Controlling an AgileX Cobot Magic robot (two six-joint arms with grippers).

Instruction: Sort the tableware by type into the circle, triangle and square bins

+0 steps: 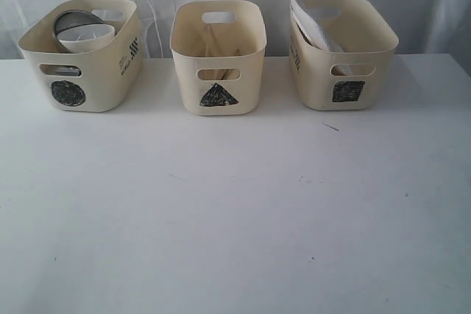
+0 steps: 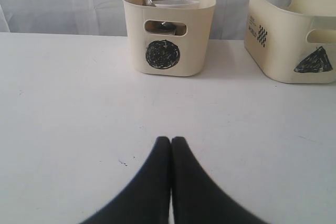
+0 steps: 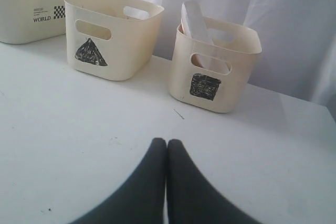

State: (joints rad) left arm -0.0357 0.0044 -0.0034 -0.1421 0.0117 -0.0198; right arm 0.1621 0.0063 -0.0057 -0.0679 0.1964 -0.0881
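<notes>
Hazard: the white plate [image 1: 305,23] leans on edge above the rim of the square bin [image 1: 368,49]. An arm brushing that bin could tip the plate out. The steel bowl [image 1: 73,20] and white bowl [image 1: 92,37] sit in the circle bin [image 1: 103,79]. The left claw [image 2: 171,139] and right claw [image 3: 167,141] are clenched and empty, high over the counter [image 1: 235,218], well apart from every bin.

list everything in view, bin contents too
cream plastic bins: 3, cream, circle bin left, triangle bin middle, square bin right
steel bowl: 1, silver, in circle bin
white bowl: 1, white, in circle bin
wooden chopsticks: count unclear, tan, in triangle bin
white squarish plate: 1, white, leaning in square bin
table: 1, white, under bins
curtain: 1, white, behind
left gripper: 1, black, shut, over table
right gripper: 1, black, shut, over table
</notes>
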